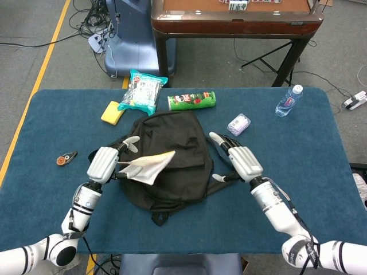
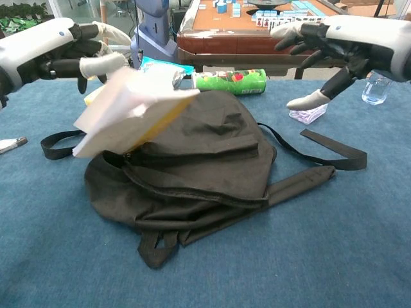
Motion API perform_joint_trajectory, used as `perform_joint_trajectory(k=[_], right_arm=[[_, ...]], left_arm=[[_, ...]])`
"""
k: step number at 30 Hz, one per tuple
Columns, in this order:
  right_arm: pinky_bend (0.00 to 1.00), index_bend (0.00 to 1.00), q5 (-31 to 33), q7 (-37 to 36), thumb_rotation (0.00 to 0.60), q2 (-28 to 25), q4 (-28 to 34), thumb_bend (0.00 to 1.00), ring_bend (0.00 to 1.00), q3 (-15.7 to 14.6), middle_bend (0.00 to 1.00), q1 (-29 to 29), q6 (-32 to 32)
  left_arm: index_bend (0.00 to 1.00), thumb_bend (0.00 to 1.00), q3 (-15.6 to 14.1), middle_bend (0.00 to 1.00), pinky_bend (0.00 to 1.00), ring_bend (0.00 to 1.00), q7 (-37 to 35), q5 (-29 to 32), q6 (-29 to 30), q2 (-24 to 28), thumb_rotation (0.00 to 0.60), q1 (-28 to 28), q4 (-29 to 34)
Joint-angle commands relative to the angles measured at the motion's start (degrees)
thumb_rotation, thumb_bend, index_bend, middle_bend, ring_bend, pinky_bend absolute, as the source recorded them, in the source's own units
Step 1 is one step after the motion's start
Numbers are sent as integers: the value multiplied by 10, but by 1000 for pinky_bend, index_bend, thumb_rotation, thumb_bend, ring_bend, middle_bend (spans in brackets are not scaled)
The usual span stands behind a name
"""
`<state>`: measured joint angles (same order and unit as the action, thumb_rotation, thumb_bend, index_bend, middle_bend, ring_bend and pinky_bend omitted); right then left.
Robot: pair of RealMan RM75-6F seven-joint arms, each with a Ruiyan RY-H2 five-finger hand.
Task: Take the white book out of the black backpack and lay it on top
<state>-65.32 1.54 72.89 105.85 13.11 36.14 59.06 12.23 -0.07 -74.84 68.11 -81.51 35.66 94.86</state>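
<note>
We see the black backpack [image 1: 172,157] lying flat on the blue table [image 1: 321,189], with its straps spread out to the left and to the right. The white book [image 1: 150,165] is over the left part of the backpack, tilted, with its yellow edge turned down toward the fabric in the chest view. Its lower corner seems to touch the backpack, but we cannot tell if the whole book rests on it.

Our left hand [image 1: 106,163] is just at the left end of the book. In the chest view its fingers [image 2: 96,64] are spread and pass above the top edge of the book; they do not seem to close around it. If a finger touches the book from behind, we cannot tell, because the picture is blurred there.

Our right hand [image 1: 241,161] is beside the right edge of the backpack, above one strap [image 1: 243,157]. Its fingers are wide apart and it holds nothing. In the chest view it is raised well above the table, apart from the backpack.

Behind the backpack lie a yellow sponge [image 1: 112,112], a snack bag [image 1: 141,91] and a green can [image 1: 191,100] on its side. A small clear box [image 1: 238,124] is near the right hand, and a bottle [image 1: 288,101] stands farther right. A small orange and black thing [image 1: 66,158] lies at the left side of the table, well apart from the backpack
</note>
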Motion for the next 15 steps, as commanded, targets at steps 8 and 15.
perform_joint_trajectory(k=[8,15], right_arm=[[113,11,0,-33,600,-46,-21,102,52,-8,120,-33,10],[226,199,-10,-39,600,-77,-38,444,139,-31,236,-67,24]], left_arm=[[122,169,2,345,457,376,-19,54,0,71,83,-41,14],[156,169,5,344,452,370,10,116,15,79,600,-71,-40]])
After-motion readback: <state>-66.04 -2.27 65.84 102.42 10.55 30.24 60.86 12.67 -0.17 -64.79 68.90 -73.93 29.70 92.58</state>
